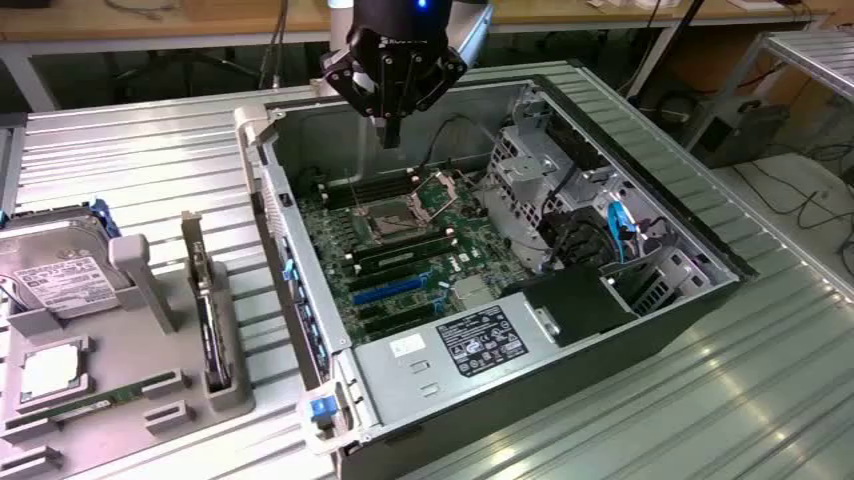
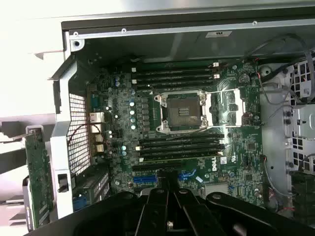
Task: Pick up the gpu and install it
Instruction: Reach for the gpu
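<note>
Ribbed metal table (image 1: 120, 150) with an open computer case (image 1: 667, 340) lying on it and the gripper (image 1: 390, 132) hanging over the case's motherboard.

The arm is cut off above the gripper, whose jaws look pressed together on nothing. In the wrist view it is a dark shape over the motherboard (image 2: 231, 147). The gpu (image 1: 214, 330) stands on edge in a grey holder (image 1: 238, 400) just beside the case, on the exterior view's left and well apart from the gripper. It is a slim black slab with a narrow silver bracket at one end, its green board face seen in the wrist view and its lower edge sunk in the slot.
</note>
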You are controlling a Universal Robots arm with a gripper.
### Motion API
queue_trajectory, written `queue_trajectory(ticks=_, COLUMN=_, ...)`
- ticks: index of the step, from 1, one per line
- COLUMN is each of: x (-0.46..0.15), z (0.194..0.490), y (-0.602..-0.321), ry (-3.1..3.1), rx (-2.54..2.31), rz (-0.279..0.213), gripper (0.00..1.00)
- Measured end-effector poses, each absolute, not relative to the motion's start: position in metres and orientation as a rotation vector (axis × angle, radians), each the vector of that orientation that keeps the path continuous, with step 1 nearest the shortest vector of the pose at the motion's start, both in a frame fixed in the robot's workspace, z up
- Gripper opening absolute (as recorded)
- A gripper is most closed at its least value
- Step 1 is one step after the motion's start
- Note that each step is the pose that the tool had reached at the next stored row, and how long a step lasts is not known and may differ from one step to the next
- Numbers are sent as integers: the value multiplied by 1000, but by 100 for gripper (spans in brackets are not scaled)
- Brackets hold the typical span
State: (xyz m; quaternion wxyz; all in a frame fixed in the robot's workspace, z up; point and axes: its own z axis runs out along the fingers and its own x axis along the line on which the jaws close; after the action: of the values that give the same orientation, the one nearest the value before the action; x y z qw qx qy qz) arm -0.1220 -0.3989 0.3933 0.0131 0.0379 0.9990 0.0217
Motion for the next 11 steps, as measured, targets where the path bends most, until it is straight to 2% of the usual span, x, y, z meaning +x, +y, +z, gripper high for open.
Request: queue_trajectory(ticks=11, x=-123, z=393, y=-399, ry=3113, rx=118, rz=67, gripper=11)
